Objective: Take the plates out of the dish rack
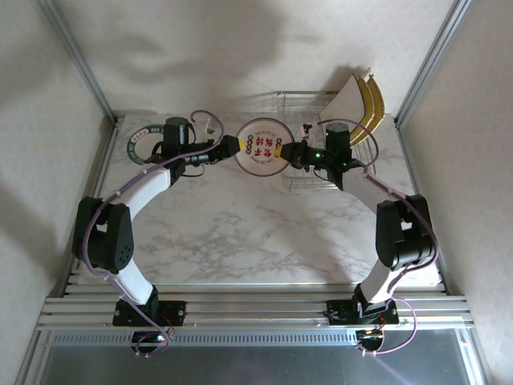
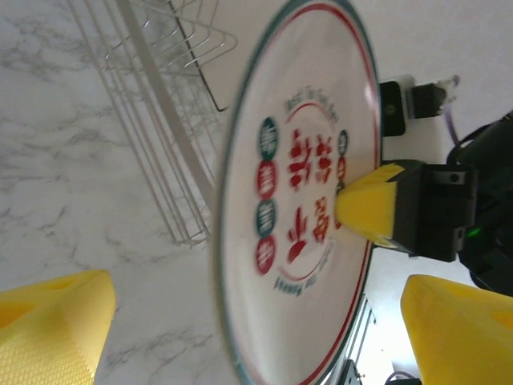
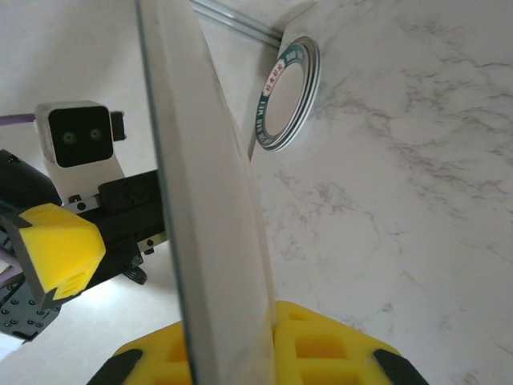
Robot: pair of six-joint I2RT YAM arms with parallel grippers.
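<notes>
Plate (image 1: pixel 263 144), round and white with red-and-green marks, hangs at upper centre of the overhead frame, your right gripper (image 1: pixel 281 151) clamped on its right edge and your left gripper (image 1: pixel 233 147) spread wide at its left edge, with the dish rack (image 1: pixel 309 108) and its square plates (image 1: pixel 353 100) at upper right. From the left wrist, the plate stands at centre while the left gripper's yellow fingers (image 2: pixel 48 329) sit far apart in the lower corners, clear of it. From the right wrist, you see the plate edge-on, pinched between yellow pads at bottom centre, and a second round plate (image 3: pixel 284 96) flat on the marble table (image 3: pixel 417 200) at upper centre.
</notes>
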